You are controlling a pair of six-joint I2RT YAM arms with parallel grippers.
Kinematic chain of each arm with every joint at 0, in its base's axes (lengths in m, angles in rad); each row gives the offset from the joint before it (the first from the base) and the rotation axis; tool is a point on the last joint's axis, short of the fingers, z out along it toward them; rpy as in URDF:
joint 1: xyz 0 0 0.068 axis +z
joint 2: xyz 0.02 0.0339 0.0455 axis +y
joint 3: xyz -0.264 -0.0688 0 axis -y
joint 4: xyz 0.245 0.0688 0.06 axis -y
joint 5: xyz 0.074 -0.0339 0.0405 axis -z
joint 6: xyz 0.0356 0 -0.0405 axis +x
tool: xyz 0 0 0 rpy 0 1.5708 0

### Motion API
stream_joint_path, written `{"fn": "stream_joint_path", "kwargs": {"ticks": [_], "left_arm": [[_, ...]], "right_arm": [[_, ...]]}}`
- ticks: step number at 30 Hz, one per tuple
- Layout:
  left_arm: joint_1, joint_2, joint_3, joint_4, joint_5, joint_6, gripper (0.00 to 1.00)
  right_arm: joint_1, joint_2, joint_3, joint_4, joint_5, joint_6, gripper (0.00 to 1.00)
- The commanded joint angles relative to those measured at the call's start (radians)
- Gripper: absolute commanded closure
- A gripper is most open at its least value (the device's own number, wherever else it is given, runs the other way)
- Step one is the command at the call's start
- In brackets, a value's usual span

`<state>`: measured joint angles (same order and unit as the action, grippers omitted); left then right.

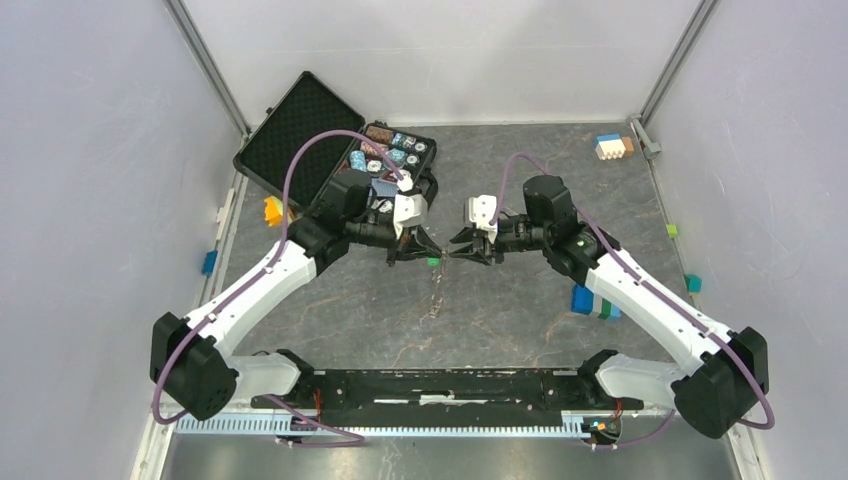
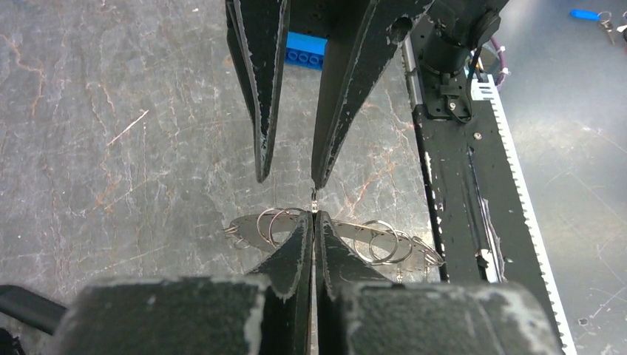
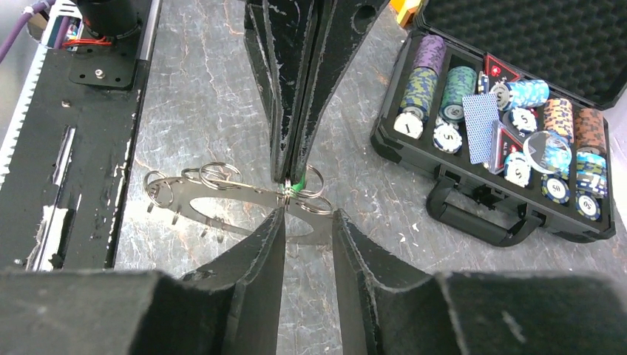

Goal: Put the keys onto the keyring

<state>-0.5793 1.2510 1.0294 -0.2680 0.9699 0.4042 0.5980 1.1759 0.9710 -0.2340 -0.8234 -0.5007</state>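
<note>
The keyring [image 3: 174, 197] is a flat grey metal oval with a long hole and several small split rings round its rim. It hangs level above the table between the two arms, also seen as the keyring [image 2: 349, 228] and the keyring [image 1: 437, 295]. My left gripper [image 2: 314, 218] is shut on its rim. A bright green key head [image 3: 297, 187] shows right at those fingertips. My right gripper [image 3: 307, 213] faces the left one tip to tip with a clear gap between its fingers and nothing in it. One right finger [image 3: 275, 222] sits just beside the rim. Grey keys show on a ring with a blue tag.
An open black case [image 3: 473, 214] of poker chips stands behind the left arm, its foam lid [image 1: 295, 130] laid back. Small blocks lie about: a blue block [image 1: 583, 298], a green cube [image 1: 693, 283], an orange block [image 1: 272, 211], and a stack of white and blue toy bricks. The black base rail [image 1: 440, 385] runs along the near edge.
</note>
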Motion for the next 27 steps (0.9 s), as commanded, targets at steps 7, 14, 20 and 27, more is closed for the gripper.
{"fn": "stream_joint_path", "kwargs": {"ticks": [7,14,20,27], "left_arm": [[-0.034,-0.016,0.067,-0.08,-0.059,0.105,0.98],[-0.042,-0.015,0.072,-0.08,-0.077,0.108,0.98],[-0.042,-0.013,0.07,-0.08,-0.088,0.116,0.98],[-0.044,-0.013,0.076,-0.08,-0.086,0.112,0.98]], "right_arm": [[0.013,-0.009,0.072,-0.031,-0.007,-0.026,0.65],[0.023,0.013,0.053,-0.014,-0.042,-0.005,0.67],[0.025,0.014,0.049,-0.014,-0.058,-0.002,0.67],[0.029,0.028,0.041,-0.008,-0.065,0.006,0.71]]}}
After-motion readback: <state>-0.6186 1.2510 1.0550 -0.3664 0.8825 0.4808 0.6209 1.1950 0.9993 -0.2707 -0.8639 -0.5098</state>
